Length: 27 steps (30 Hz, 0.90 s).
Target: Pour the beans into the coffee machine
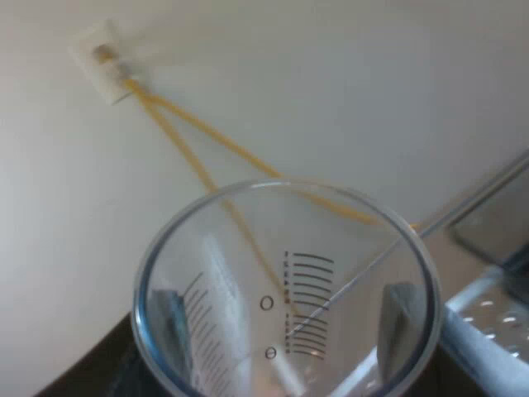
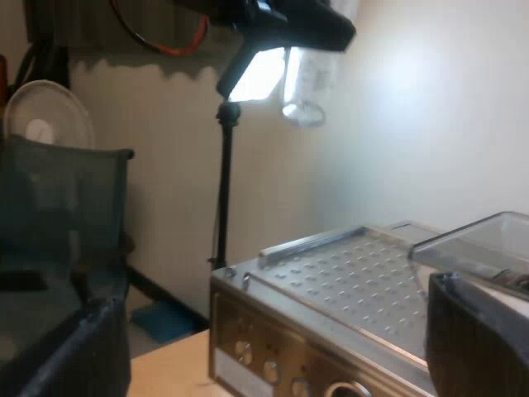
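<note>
Your left end effector (image 1: 285, 327) is clamping the measuring glass (image 1: 248, 265); your right end effector (image 2: 277, 343) is gaping empty, facing the espresso machine (image 2: 347, 281) and a light stand (image 2: 223, 182).

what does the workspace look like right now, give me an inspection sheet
surface: light tabletop under the espresso machine
job's things: measuring glass looks empty, held up close to the machine's metal top; espresso machine carries a clear bean hopper on its dimpled top
clutter: nothing seen
grippers: left gripper shut on the measuring glass; right gripper open, by the machine's front
cables: yellow cables run along the wall from a white wall box
surroundings: pale wall, light panel on a stand, fan, dark mesh chair
</note>
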Available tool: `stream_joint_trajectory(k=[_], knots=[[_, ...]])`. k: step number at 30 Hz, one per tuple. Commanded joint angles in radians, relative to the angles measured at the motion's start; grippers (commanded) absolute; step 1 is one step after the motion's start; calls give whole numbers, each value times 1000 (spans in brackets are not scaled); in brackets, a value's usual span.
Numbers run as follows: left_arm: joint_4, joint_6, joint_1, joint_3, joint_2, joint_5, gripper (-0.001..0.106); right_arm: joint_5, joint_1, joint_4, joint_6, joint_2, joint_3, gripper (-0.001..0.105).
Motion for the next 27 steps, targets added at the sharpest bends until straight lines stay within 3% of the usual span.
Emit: stream_joint_trajectory(k=[1,6,11,16,17,20,25,27], knots=[[-4,-52,44,27,-56,2,24,-40,0,31,-2,-8,-10,79],[-9,-68,127,154,-149,11,24,-95,0,94,8,-8,-10,79],[-68,-91,197,333,-264,73,24,-118,0,109,49,-8,-10,79],[-134,-91,266,580,-424,113,24,-130,0,220,49,-8,-10,79],[-140,-93,271,589,-436,118,24,-140,0,231,49,-8,-10,79],[-197,-139,316,753,-540,159,24,-164,0,287,62,1,-4,79],[-260,-172,363,948,-645,174,24,-164,0,305,106,18,4,79],[-274,-181,369,981,-662,177,24,-164,0,311,110,36,18,79]])
